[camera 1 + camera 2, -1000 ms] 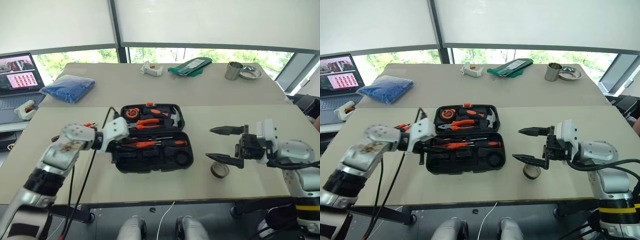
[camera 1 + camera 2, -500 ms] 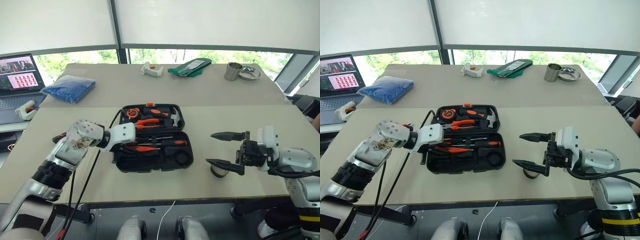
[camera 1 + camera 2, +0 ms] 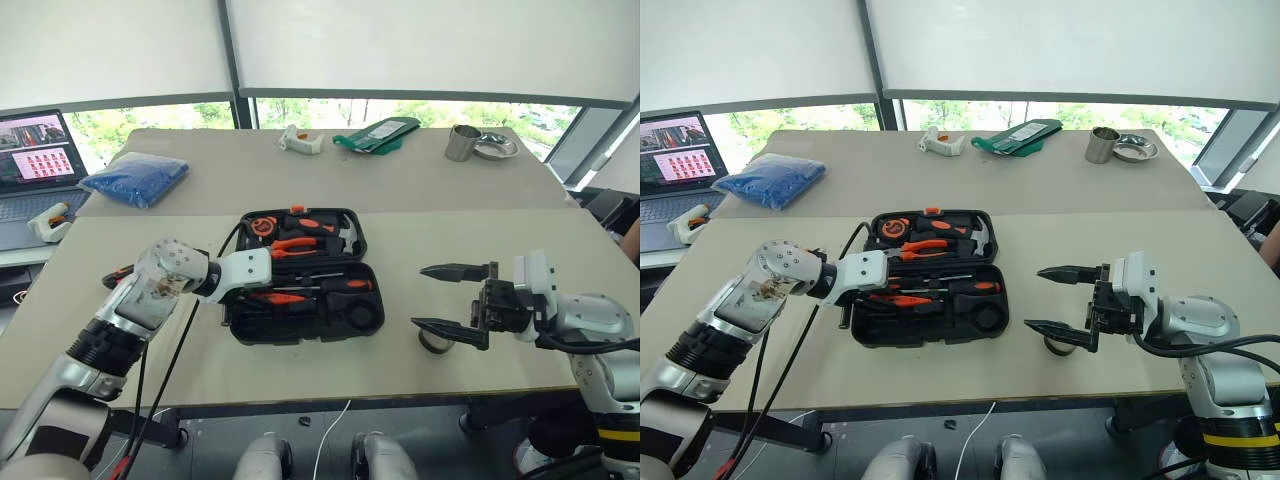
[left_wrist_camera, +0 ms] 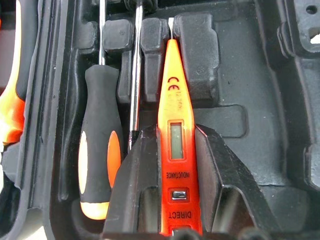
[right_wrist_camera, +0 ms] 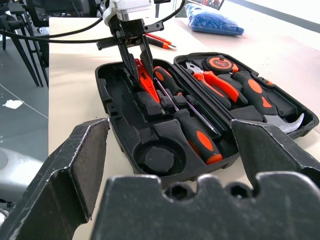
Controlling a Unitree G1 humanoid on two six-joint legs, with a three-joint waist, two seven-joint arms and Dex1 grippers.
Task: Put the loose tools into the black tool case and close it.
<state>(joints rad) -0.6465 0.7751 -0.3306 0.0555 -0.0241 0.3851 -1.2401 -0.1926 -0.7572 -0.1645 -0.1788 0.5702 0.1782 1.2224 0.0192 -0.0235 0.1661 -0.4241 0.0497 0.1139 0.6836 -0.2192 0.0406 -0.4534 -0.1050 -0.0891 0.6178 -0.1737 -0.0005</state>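
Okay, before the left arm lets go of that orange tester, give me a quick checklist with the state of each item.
1. Left gripper shut on tester screwdriver: ok.
2. Tester over the black tool case, tip at a moulded recess: ok.
3. Tester fully seated: cannot tell.
4. Right gripper open, off the case: ok.
5. Tape roll in case: not ok, on the table.
6. Round recess free: ok.

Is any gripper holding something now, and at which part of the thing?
The left gripper holds the orange tester screwdriver by its handle end, over the black tool case. The right gripper is open and holds nothing.
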